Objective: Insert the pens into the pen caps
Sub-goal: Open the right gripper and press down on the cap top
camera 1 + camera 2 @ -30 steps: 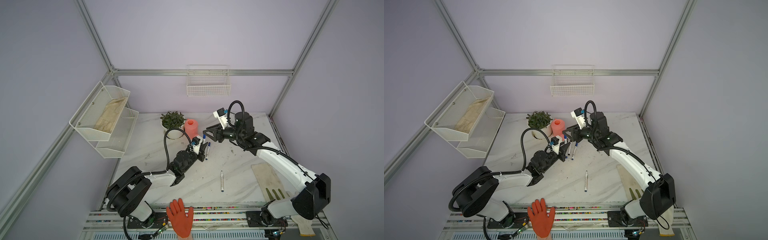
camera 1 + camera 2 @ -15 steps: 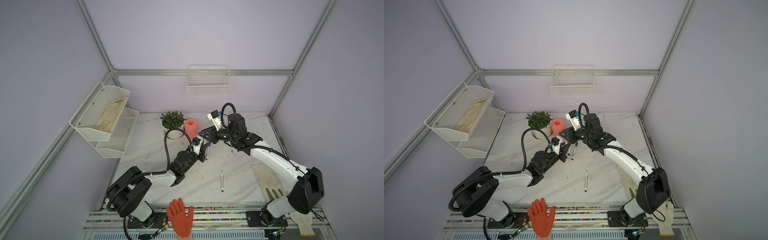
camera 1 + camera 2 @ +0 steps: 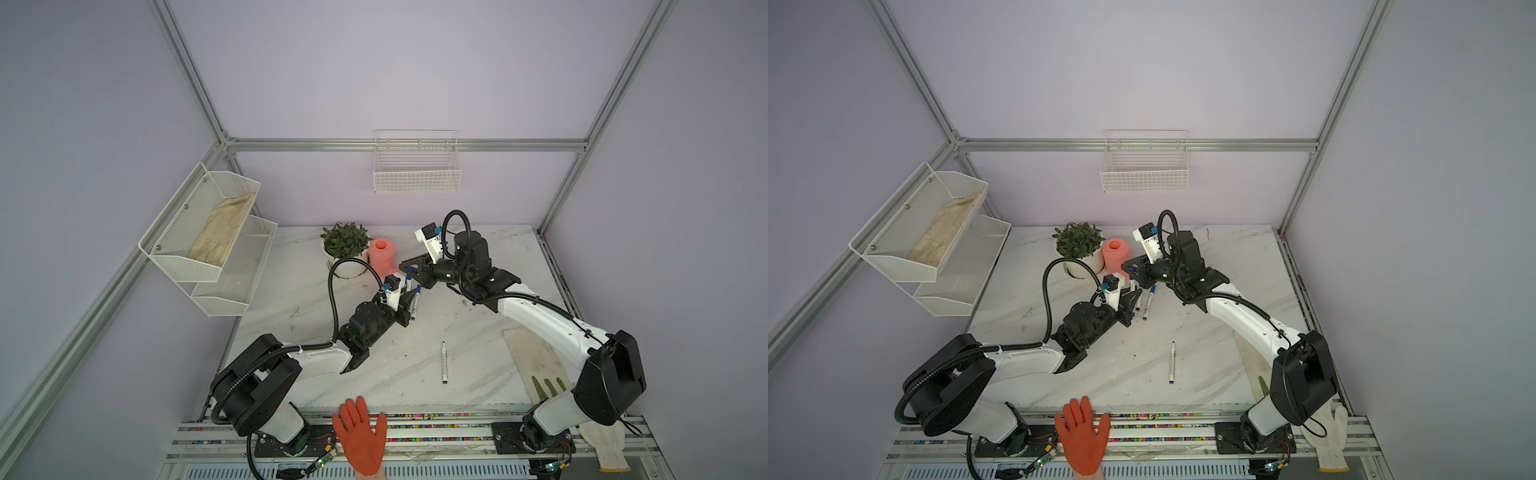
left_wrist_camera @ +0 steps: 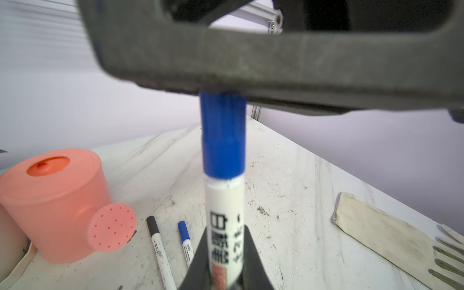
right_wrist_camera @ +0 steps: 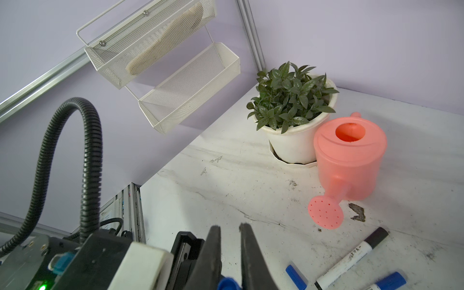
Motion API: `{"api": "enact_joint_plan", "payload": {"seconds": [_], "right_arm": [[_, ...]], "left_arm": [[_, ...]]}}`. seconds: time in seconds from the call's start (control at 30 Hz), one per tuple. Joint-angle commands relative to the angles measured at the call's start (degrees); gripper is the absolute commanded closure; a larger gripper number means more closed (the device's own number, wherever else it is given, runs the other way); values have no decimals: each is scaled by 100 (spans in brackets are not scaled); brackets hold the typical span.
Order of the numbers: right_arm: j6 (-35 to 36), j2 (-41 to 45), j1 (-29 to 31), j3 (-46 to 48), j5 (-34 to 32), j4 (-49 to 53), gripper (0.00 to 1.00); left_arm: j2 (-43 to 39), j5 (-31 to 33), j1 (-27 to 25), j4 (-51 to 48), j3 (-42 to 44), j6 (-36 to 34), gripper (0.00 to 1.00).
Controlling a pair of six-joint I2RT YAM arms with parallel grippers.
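My left gripper (image 3: 408, 296) (image 4: 226, 229) is shut on the white printed barrel of a pen (image 4: 224, 200) and holds it upright above the table. A blue pen cap (image 4: 223, 135) (image 5: 228, 284) sits on the pen's top end. My right gripper (image 3: 406, 268) (image 5: 229, 227) reaches in from the right and is shut on that cap; one of its fingers (image 4: 251, 62) crosses the left wrist view. A black-capped pen (image 5: 351, 258) (image 4: 158, 248) and a blue-capped pen (image 5: 388, 280) (image 4: 185, 242) lie below. Another pen (image 3: 444, 362) lies alone nearer the front.
A pink watering can (image 3: 382, 254) and a potted plant (image 3: 345, 243) stand just behind the grippers. A short blue piece (image 5: 296, 277) lies beside the pens. A dirty cloth glove (image 3: 534, 365) lies at the right. An orange gloved hand (image 3: 360, 436) rests at the front edge. Wire shelves (image 3: 208, 237) hang left.
My right gripper has moved left toward the left gripper and its jaws have closed from open onto the blue cap. The left gripper has held the pen still.
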State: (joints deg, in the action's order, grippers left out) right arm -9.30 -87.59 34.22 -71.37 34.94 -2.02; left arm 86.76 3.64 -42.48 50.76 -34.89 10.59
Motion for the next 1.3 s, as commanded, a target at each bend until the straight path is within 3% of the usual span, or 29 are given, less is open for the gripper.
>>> {"api": "enact_joint_plan", "payload": {"seconds": [0.0, 0.3, 0.5, 0.63, 0.8, 1.0, 1.27], "right_arm": [[-230, -166, 39, 402, 439, 496, 100], [243, -872, -6, 353, 740, 2148, 100], [119, -892, -64, 522, 475, 2338, 100], [7, -803, -437, 596, 808, 2247, 100], [207, -858, -457, 506, 1054, 2490, 100], [669, -1037, -4, 398, 651, 3004, 100], [849, -1217, 31, 226, 707, 3209, 100]], "left_arm": [[-462, -39, 201, 1168, -159, 571, 100], [-927, -377, 1139, 1916, -411, 1729, 100], [-1075, -345, 1674, 2267, -438, 2228, 100], [-1354, -214, 1741, 1621, -496, 1734, 100], [-1506, -575, 1726, 809, -711, 1009, 100], [-1206, -302, 1656, 856, -807, 1046, 100], [-326, 108, 1640, 1606, -1543, 922, 100]]}}
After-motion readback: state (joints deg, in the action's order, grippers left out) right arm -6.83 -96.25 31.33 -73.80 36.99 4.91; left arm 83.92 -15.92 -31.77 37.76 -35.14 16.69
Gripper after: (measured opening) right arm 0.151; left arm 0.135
